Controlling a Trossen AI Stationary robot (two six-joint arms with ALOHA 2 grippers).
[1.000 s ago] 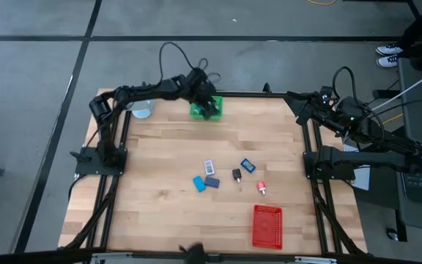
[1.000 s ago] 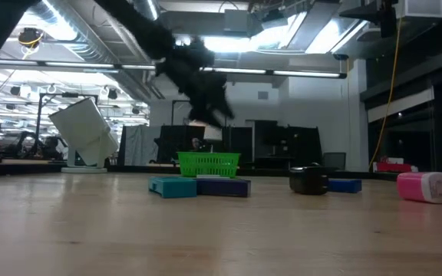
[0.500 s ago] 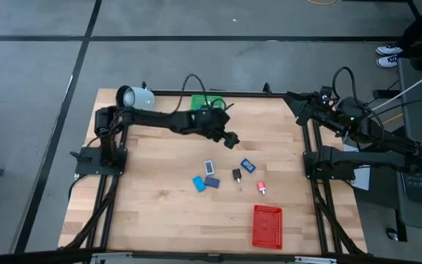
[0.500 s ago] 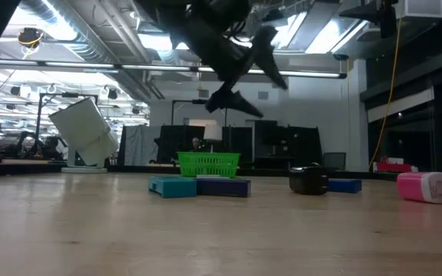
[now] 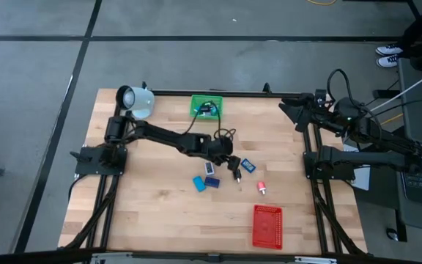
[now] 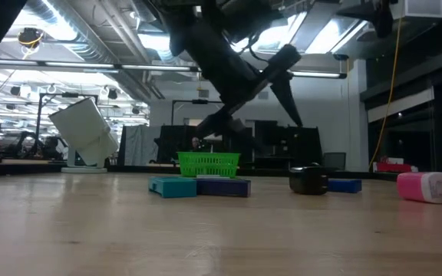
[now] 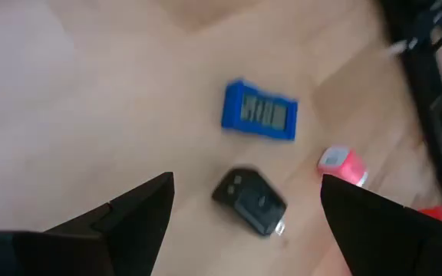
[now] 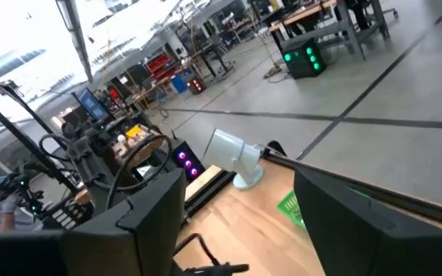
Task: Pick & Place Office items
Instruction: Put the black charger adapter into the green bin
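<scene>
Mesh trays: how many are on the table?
2. A green tray sits at the table's far edge, with something small inside it. A red tray lies near the front edge, toward the right arm's side. None seems hidden.

You have two mesh trays on the table, one green (image 5: 206, 107) and one red (image 5: 267, 226), one desk lamp (image 5: 135, 100), and about six small office items (image 5: 211, 167) clustered mid-table; two arms.
</scene>
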